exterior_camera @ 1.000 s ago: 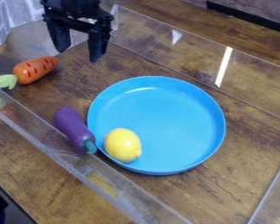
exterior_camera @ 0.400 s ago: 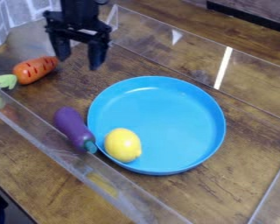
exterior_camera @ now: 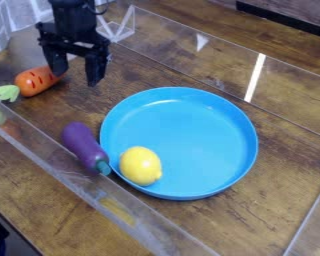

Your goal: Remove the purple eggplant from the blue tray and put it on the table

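Clearly, the purple eggplant [exterior_camera: 84,146] lies on the table [exterior_camera: 243,215], just beside the blue tray [exterior_camera: 183,140], which holds 1 yellow lemon [exterior_camera: 140,165]. Near 1 carrot [exterior_camera: 37,82], the gripper [exterior_camera: 77,72] hangs with its 2 fingers wide apart, gripping nothing.

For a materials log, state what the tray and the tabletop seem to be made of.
Tray: probably plastic, smooth and fairly matte, going by its even bright blue color and thin molded rim.
Tabletop: wood, or a wood-look laminate, with a slight sheen; dark brown grain streaks show.
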Controlling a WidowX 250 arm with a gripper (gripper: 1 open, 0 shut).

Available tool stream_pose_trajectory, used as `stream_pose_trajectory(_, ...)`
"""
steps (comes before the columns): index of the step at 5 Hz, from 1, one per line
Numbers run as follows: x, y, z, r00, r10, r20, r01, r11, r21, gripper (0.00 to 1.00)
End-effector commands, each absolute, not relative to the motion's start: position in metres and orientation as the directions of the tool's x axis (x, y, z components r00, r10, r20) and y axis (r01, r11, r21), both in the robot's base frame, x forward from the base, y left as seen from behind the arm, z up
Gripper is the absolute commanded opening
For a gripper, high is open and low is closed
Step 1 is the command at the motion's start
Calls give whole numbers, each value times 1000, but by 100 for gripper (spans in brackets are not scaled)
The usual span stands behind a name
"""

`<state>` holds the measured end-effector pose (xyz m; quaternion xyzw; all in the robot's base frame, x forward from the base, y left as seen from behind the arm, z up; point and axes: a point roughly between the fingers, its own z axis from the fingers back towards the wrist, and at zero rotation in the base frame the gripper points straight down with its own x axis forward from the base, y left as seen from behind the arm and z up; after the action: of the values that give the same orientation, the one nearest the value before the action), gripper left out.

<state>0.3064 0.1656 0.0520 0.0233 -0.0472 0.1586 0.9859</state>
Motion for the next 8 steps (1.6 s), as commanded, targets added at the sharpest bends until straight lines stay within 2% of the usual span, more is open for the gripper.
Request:
stream_pose_trajectory(1, 319, 182, 67, 961, 225, 158, -236, 971, 50, 100)
stream_pose_trajectory(2, 330, 190, 69, 974, 140, 177, -154, 986, 65, 100)
stream_pose_trajectory(4, 342, 193, 71, 969, 157, 192, -177, 980, 93, 100)
stream_pose_trajectory(5, 352, 189, 63, 971, 152, 185, -172, 980, 97, 100)
stream_pose_trajectory(8, 366, 188, 69, 968, 205, 147, -222, 969, 110, 100)
